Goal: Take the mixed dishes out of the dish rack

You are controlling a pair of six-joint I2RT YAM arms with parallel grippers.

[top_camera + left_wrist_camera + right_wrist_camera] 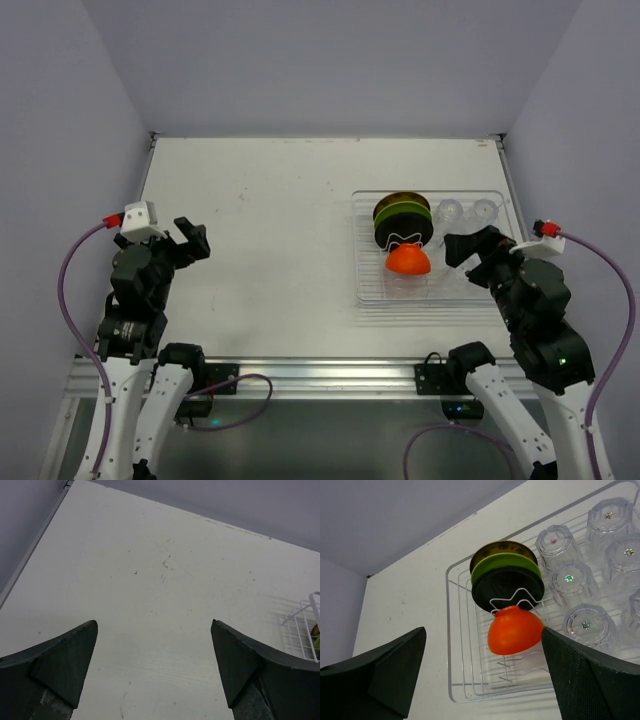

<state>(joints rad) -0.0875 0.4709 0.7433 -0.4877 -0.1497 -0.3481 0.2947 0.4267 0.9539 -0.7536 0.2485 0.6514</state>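
Note:
The dish rack (366, 285) is a white wire basket with white wire dividers at the right of the table. An orange-red bowl (409, 260) stands on edge in it, with a black plate (405, 233), a lime green plate (401, 214) and a patterned plate (400, 200) behind. Clear cups (452, 211) stand upside down at its far right. My right gripper (462, 250) is open and empty, above the rack's right part. In the right wrist view the bowl (515, 630) lies between my open gripper (483, 630), apart from it. My left gripper (192, 240) is open and empty, far left.
The right wrist view shows several upturned cups (568, 580) right of the plates, and the rack's near left corner (452, 680). The left wrist view shows my left gripper (154, 622) over bare white table (160, 580), with the rack's wire (300, 627) at the far right.

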